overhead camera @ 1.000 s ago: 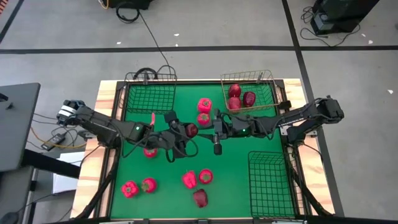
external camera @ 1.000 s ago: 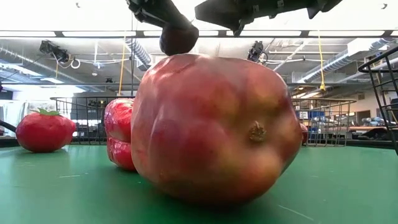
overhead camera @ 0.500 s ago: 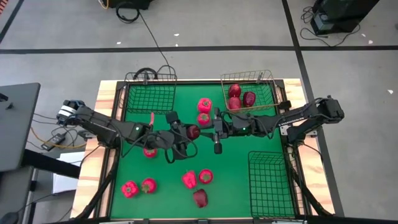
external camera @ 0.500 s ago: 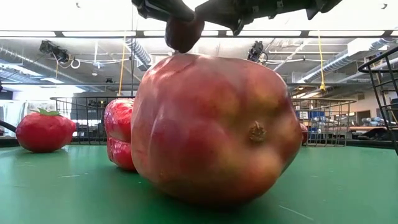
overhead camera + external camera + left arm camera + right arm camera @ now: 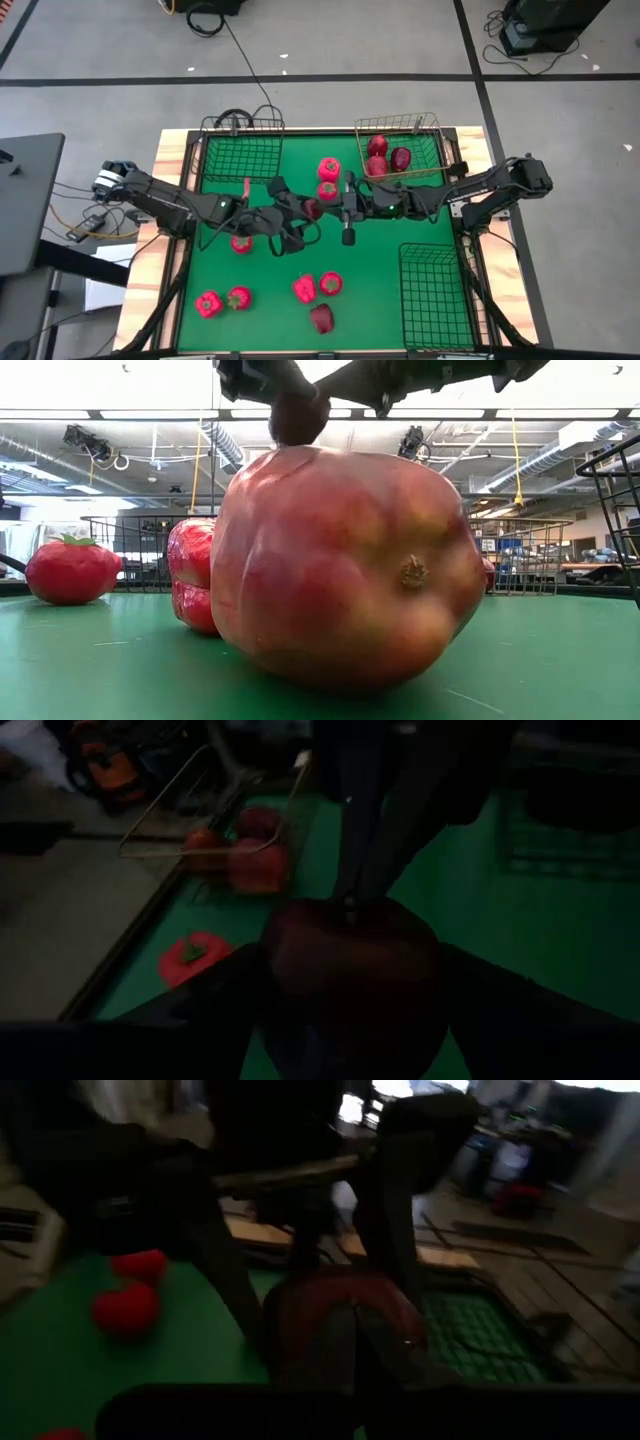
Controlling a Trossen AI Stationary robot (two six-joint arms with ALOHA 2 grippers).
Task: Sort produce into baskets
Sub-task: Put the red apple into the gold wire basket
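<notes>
Above the green table point(image 5: 380, 270), my left gripper point(image 5: 300, 209) was opening around a dark apple point(image 5: 313, 209) for handover; my right gripper point(image 5: 340, 208) stood shut beside it.

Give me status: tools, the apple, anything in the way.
Left tool opening around dark red apple, mid-table, lifted. Right tool right beside it, grip unclear. Three apples already in gold basket. Nothing between.

- Left arm point(image 5: 170, 205): dark, slim jointed links, with a pale grey block at its outer end by the table's point(image 5: 390, 300) wooden edge.
- Right arm point(image 5: 490, 190): matching dark links (bulkier black shoulder housing), with thin black cabling.
</notes>
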